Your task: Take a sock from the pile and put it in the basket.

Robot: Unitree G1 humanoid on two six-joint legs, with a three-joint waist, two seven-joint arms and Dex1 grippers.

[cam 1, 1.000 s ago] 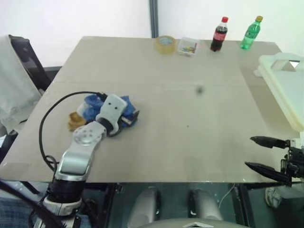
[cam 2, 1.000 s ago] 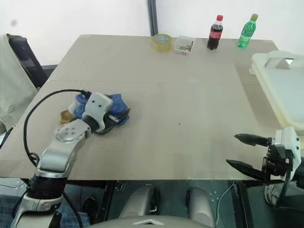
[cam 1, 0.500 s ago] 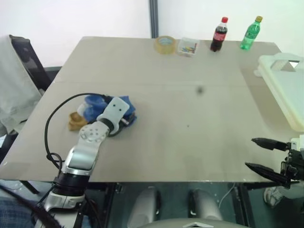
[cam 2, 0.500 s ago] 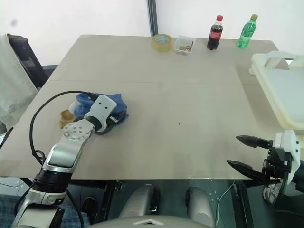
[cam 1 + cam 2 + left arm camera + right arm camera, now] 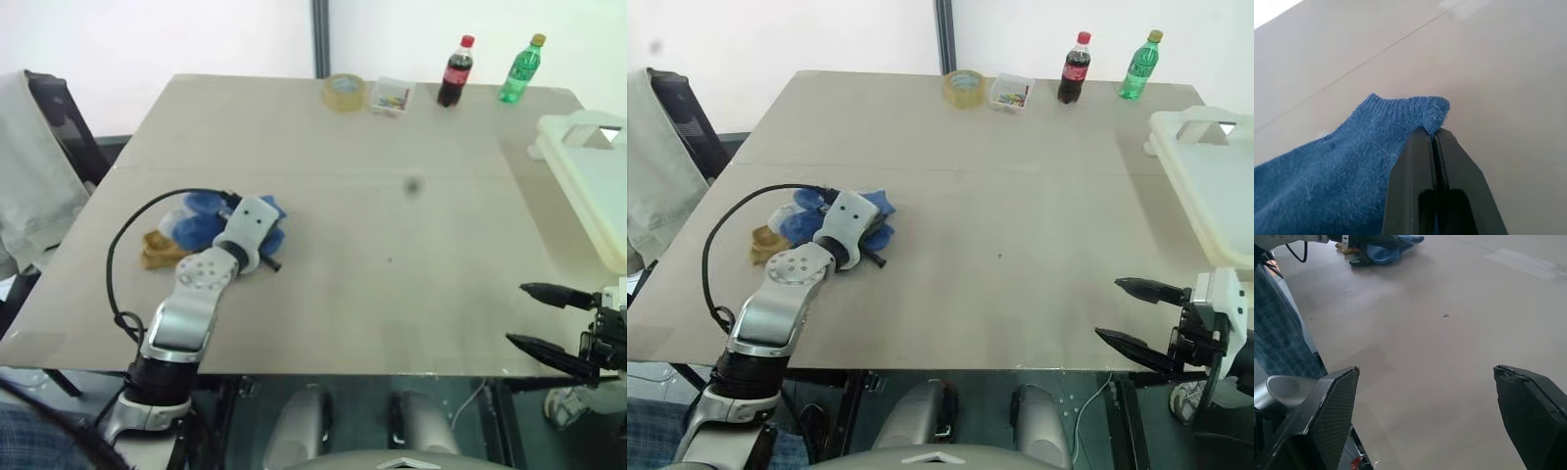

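The pile lies on the left of the table, royal blue socks on top and a mustard one at its left edge. My left gripper is at the pile's right side, shut on the cuff of a blue sock, which still rests on the tabletop. The basket, off-white with a thick rim, stands at the table's right edge. My right gripper hovers open and empty over the front right corner, below the basket. The pile also appears far off in the right wrist view.
At the table's far edge stand a tape roll, a small clear box, a cola bottle and a green bottle. A black cable loops from my left arm. A cloth-draped chair stands left of the table.
My left gripper has closed from wide open onto the blue sock's cuff and shifted slightly right. The right arm has stayed in place.
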